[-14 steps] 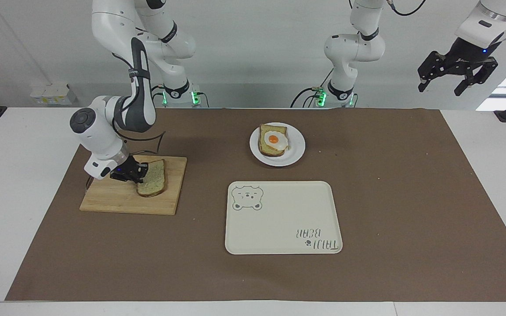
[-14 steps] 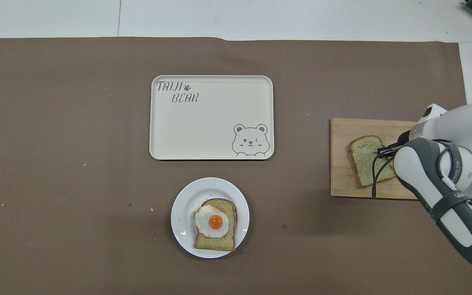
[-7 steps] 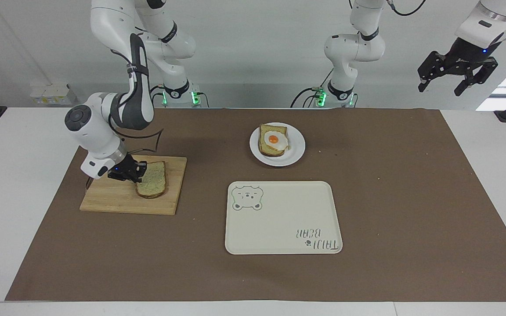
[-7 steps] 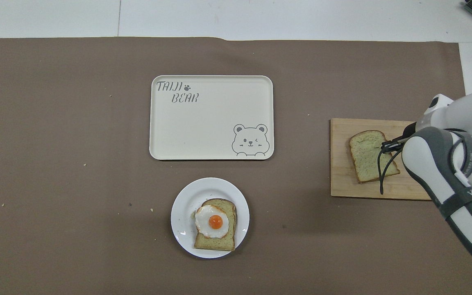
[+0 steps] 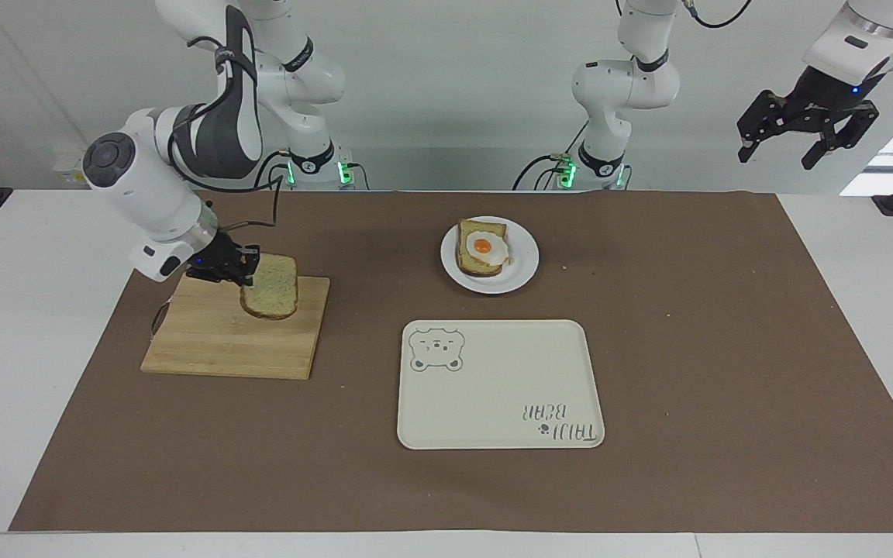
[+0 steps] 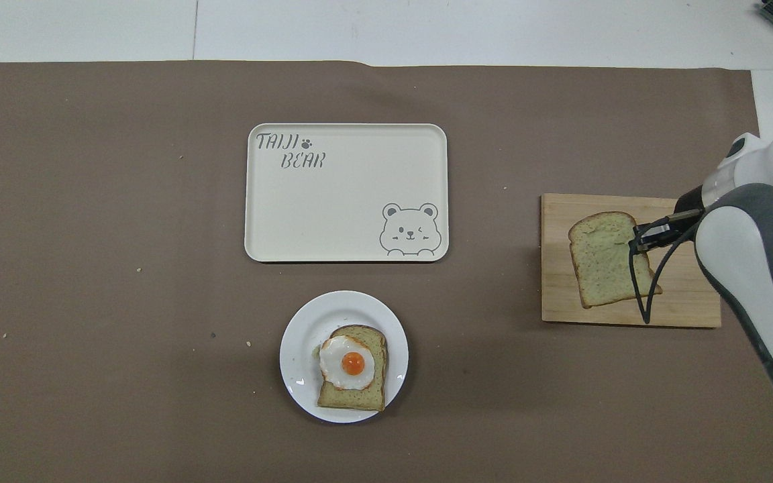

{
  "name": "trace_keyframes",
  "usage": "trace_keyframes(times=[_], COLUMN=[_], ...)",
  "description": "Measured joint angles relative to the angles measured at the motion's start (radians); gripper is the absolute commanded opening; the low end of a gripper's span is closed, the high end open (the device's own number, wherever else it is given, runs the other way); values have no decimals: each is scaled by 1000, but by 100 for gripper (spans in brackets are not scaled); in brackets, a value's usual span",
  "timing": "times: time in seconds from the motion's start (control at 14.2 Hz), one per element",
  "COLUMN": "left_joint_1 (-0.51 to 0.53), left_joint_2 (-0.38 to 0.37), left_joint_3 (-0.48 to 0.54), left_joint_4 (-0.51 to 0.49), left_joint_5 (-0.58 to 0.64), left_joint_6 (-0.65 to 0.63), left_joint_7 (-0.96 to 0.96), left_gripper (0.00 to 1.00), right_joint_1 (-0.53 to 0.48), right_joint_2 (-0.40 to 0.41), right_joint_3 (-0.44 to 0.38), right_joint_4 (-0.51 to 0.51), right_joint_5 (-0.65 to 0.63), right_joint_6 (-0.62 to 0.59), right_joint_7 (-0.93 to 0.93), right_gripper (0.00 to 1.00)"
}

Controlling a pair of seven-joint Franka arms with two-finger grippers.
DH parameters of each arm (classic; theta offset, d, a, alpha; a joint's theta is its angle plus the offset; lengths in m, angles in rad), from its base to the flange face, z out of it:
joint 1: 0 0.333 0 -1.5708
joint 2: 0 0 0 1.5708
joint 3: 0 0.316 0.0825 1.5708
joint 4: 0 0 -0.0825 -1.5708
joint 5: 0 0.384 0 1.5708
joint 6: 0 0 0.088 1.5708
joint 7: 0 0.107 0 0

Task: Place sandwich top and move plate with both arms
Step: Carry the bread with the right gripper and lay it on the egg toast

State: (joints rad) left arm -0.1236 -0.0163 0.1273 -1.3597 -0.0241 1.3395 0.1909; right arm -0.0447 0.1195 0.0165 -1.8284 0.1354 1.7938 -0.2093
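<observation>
The right gripper [image 5: 247, 267] pinches the sandwich top [image 5: 270, 287] by its edge, holding it tilted in the air over the wooden cutting board [image 5: 214, 345] at the right arm's end. The left gripper [image 5: 807, 136] waits high off the table's other end, fingers spread. The plate [image 5: 520, 267] with egg-topped bread [image 5: 482, 248] sits nearer the robots than the bear tray [image 5: 493, 387]

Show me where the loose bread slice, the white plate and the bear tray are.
sandwich top [image 5: 271, 287], facing view, middle of the slice's face.
plate [image 5: 523, 258], facing view, bare rim beside the egg-topped bread.
tray [image 6: 346, 201], overhead view, bare middle of its floor.
</observation>
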Motion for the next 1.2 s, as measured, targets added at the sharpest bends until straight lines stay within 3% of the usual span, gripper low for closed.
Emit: trace_keyframes(times=[0.56, 0.99, 1.2], left_joint_1=[0, 0, 0], left_joint_2=[0, 0, 0], left_joint_3=[0, 0, 0], left_joint_4=[0, 0, 0], left_joint_5=[0, 0, 0], left_joint_6=[0, 0, 0], left_joint_7=[0, 0, 0], left_gripper=[100, 100, 100], right_joint_1=[53, 287, 369], right_joint_2=[-11, 7, 41], right_joint_3=[363, 372, 372], right_joint_4=[15, -83, -112], right_joint_5=[41, 118, 118], right_joint_6=[16, 245, 274], right_joint_7=[577, 785, 810], right_gripper=[0, 0, 0])
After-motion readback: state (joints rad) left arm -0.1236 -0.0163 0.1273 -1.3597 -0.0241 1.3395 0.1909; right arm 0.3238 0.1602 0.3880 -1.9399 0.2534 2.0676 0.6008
